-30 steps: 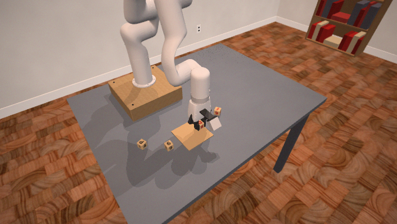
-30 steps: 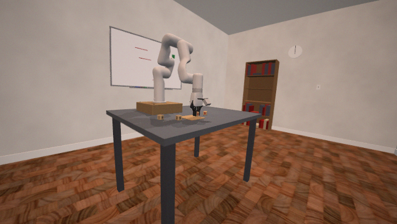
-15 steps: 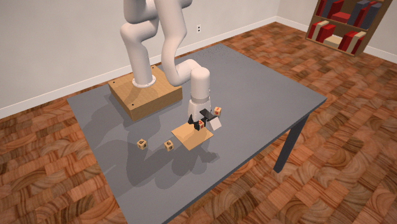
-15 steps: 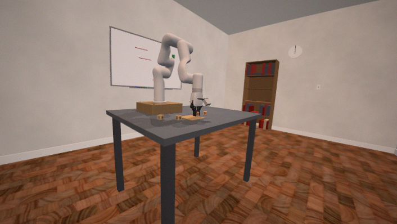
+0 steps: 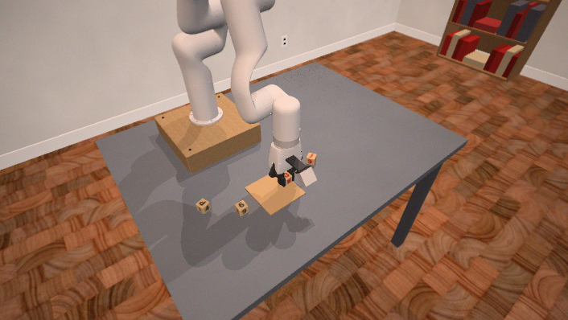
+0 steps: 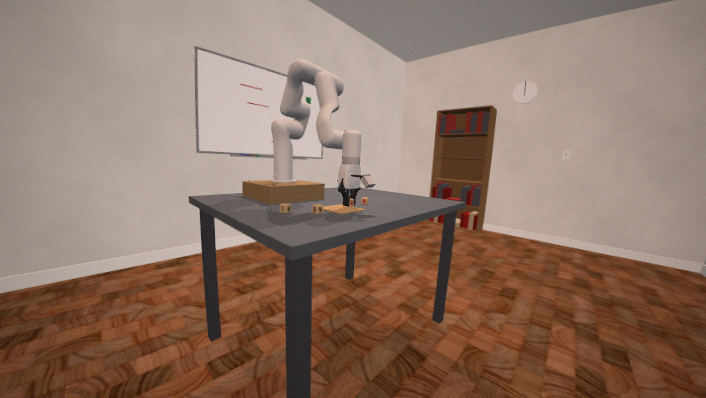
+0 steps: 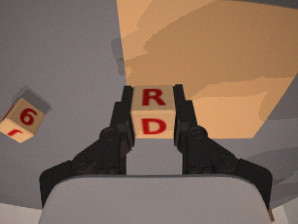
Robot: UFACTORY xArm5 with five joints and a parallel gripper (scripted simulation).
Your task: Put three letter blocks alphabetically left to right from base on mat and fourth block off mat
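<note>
My gripper (image 5: pixel 286 177) is shut on a wooden block (image 7: pixel 153 112) with a red D on top and a red R on the side facing the wrist camera. It holds the block low over the edge of the tan mat (image 5: pixel 275 194) nearest the arm; the mat also shows in the wrist view (image 7: pixel 206 63). I cannot tell if the block touches the mat. A block with red marks (image 5: pixel 310 158) sits on the table just beyond the gripper, off the mat. The wrist view shows a block with a red 6 (image 7: pixel 23 119) on the grey table. Two blocks with black marks (image 5: pixel 203 206) (image 5: pixel 241 207) lie off the mat to its left.
The arm's wooden base box (image 5: pixel 207 134) stands behind the mat. The table's front edge runs a little beyond the mat. In the exterior view the gripper (image 6: pixel 350 200) and the blocks are very small.
</note>
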